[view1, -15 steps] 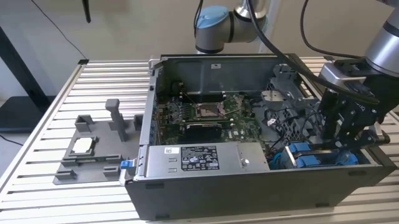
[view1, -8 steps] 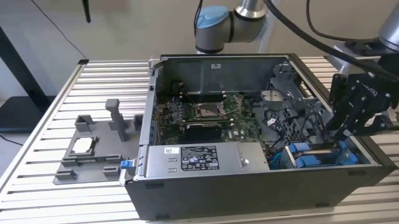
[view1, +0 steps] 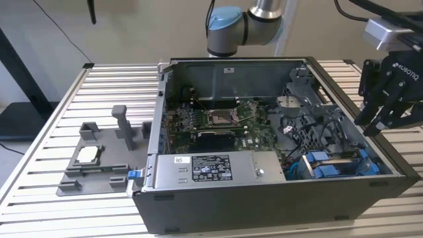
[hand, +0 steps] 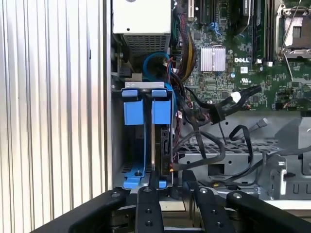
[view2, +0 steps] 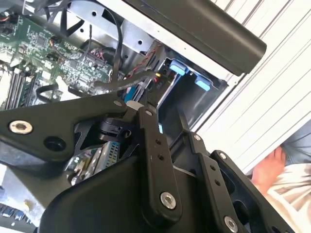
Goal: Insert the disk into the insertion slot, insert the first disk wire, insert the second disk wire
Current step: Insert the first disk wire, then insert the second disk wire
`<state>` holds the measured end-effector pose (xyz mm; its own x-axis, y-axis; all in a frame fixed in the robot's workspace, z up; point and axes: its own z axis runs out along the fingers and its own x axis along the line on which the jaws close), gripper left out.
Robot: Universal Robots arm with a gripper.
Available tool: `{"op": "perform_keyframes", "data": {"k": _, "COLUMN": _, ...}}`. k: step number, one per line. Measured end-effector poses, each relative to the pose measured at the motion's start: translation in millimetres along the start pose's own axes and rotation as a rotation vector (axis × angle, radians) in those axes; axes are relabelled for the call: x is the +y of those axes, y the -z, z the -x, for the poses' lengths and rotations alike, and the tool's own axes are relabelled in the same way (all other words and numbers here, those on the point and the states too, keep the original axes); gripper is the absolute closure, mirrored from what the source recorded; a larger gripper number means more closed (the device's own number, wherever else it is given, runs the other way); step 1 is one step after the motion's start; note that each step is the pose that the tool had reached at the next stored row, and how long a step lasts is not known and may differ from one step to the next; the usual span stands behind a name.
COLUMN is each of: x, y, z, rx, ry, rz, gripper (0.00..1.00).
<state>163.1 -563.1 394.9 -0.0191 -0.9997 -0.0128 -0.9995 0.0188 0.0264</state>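
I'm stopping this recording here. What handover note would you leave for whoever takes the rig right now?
Gripper: hangs over the case wall beside the drive bay, apparently touching nothing.
Disk: stands on edge in the bay, in its blue carrier.
Done: the disk looks inserted.
Left: both wires; they lie loose beside the bay, with their ends apart from the disk.

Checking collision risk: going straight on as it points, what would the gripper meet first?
Likely the disk in its blue carrier, straight ahead of the gripper in the first wrist view; depth is unclear.
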Motion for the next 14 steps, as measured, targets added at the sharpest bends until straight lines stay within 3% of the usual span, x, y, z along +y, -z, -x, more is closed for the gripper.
{"op": "perform_keyframes", "data": {"k": 6, "x": 1.9, "y": 2.3, "z": 2.0, "rx": -0.0002, "ry": -0.003, "rz": -0.0047, "gripper": 0.67}}
{"op": "perform_keyframes", "data": {"k": 14, "x": 15.6, "y": 1.4, "z": 10.0, "rx": -0.0005, "ry": -0.013, "rz": -0.0053, "gripper": 0.67}}
